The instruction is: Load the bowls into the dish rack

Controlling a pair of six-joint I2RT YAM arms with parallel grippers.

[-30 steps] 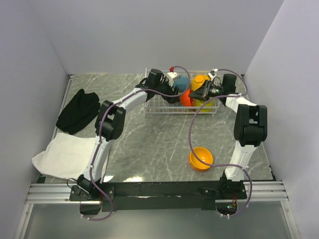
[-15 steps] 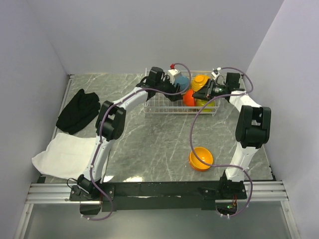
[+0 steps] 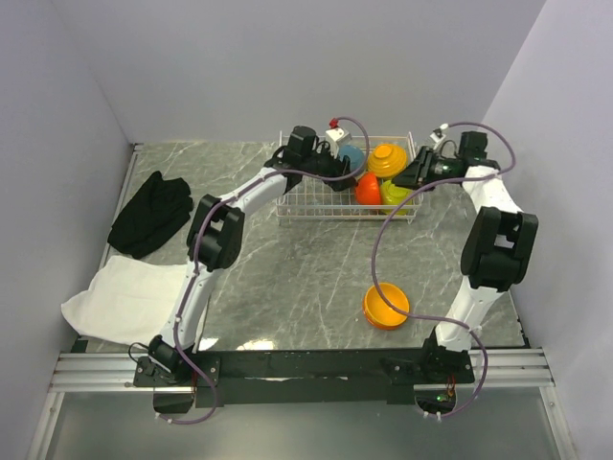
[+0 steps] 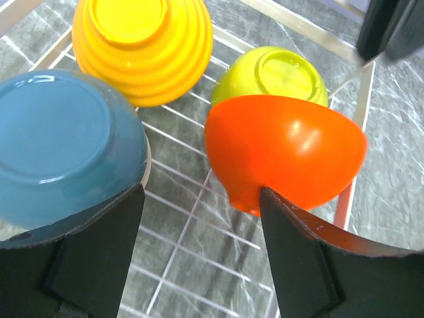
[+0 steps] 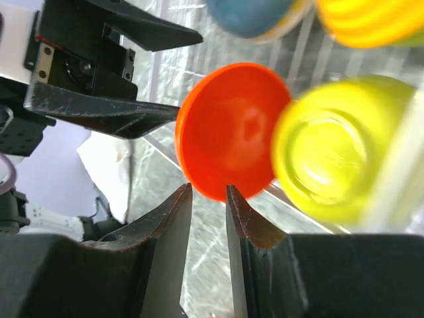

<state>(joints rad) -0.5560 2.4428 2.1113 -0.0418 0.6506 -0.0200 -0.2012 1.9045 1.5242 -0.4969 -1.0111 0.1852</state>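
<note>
Around the work: black cloth (image 3: 150,213) and white cloth (image 3: 123,299) lie at the left of the counter (image 3: 287,268), well apart from the dish rack (image 3: 305,203) at the far side. Both arms reach in over the rack from opposite ends, so the top view hides part of its contents.

Top view only: one orange bowl (image 3: 386,305) sits upright on the counter near the right arm's base, outside the rack.

Left wrist view: four bowls in the rack.
- Teal-blue bowl (image 4: 63,142): foot up, just beside the left finger.
- Ribbed yellow-orange bowl (image 4: 142,46): upside down, behind it.
- Lime green bowl (image 4: 275,73): upside down, at the rack's end wire.
- Orange-red bowl (image 4: 285,156): tipped on its side, close in front of the lime one.

Left claw (image 4: 199,199): fingers stand wide apart over bare wire grid, grasping nothing.

Right wrist view, blurred: the orange-red bowl faces the lens as a disc, the lime one beside it. Right claw (image 5: 207,192): fingers parted a little, released, tips just short of the orange-red bowl.
</note>
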